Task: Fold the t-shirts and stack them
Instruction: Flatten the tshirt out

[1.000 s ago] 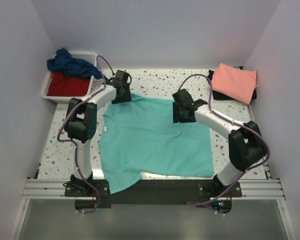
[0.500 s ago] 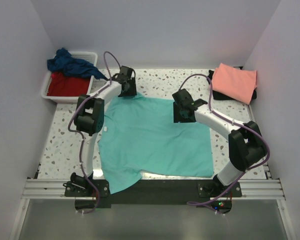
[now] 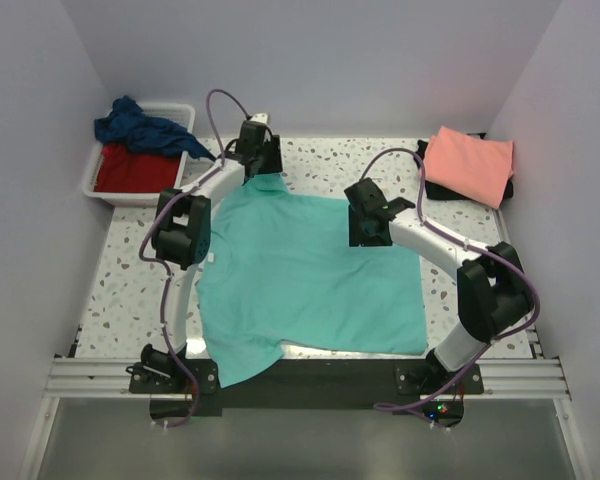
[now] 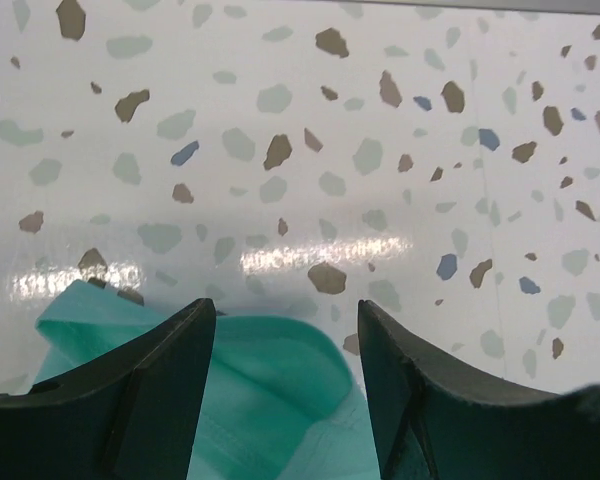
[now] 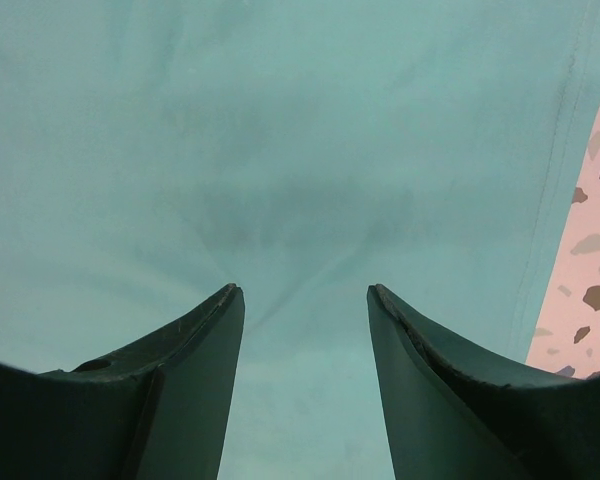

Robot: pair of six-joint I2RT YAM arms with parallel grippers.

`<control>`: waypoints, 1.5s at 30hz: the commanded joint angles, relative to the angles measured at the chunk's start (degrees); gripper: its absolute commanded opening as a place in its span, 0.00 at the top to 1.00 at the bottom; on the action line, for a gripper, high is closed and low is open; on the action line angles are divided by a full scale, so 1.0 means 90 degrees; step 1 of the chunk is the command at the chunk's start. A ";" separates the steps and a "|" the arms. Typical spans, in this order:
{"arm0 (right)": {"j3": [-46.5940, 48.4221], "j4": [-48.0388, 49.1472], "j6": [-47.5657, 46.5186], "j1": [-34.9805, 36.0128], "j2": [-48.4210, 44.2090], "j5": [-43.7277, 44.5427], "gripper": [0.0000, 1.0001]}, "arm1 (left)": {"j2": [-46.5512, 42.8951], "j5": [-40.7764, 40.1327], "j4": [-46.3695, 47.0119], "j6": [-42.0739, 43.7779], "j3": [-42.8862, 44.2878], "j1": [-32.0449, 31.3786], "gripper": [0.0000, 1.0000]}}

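- The left gripper [image 4: 285,308] has its jaws partly open with nothing between them. It hangs over the far sleeve of the turquoise t-shirt [image 3: 310,280]. The sleeve's rolled edge lies between the fingers and back toward the wrist, and only bare table [image 4: 280,120] lies ahead of the tips.
- The shirt is spread flat. As I read it, its long axis runs across the table from the left arm's side to the right arm's, with the sleeves toward the left.
- The right gripper [image 5: 305,292] is also partly open and holds nothing. It is poised over the far right part of the shirt, with cloth ahead of the jaws and on both sides. A stitched edge runs just outside the right-hand finger, and table shows beyond it.
- Judgement: a fold toward the near side depends on the far edge. The left jaws already straddle it. The right jaws sit just inside it over flat cloth, so they look to need the edge brought between them first. Each arm is the nearer one to its own far corner.
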 commanded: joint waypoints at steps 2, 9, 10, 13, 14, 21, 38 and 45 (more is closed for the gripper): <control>0.0143 -0.0120 0.0188 0.0000 -0.0036 0.0179 0.43 | -0.0302 0.0609 0.1660 0.0186 -0.0428 -0.0039 0.36; 0.0094 -0.0022 0.0168 -0.0010 -0.0046 0.0091 0.44 | -0.0849 0.0669 0.1742 0.0216 -0.0801 -0.0039 0.36; 0.0113 -0.0012 0.0168 -0.0010 -0.0037 0.0081 0.44 | -0.0927 0.0610 0.1645 0.0235 -0.0898 -0.0048 0.36; 0.0162 0.0066 0.0149 -0.0010 0.0032 0.0052 0.44 | -0.1327 0.0385 0.1595 0.0274 -0.1229 -0.0029 0.36; 0.0162 0.0124 0.0149 -0.0010 0.0042 0.0004 0.44 | -0.1444 0.0385 0.1604 0.0303 -0.1337 -0.0029 0.36; 0.0163 0.0300 0.0188 0.0009 0.0237 -0.0202 0.45 | -0.2197 0.0171 0.1186 0.0616 -0.1807 -0.0029 0.36; 0.0280 0.0310 0.0207 0.0058 0.0374 -0.0202 0.45 | -0.1954 -0.0201 -0.0690 0.0402 -0.1798 -0.0039 0.41; 0.0260 0.0281 0.0207 0.0049 0.0335 -0.0124 0.45 | -0.1602 -0.0328 -0.1091 0.0187 -0.1504 -0.0039 0.42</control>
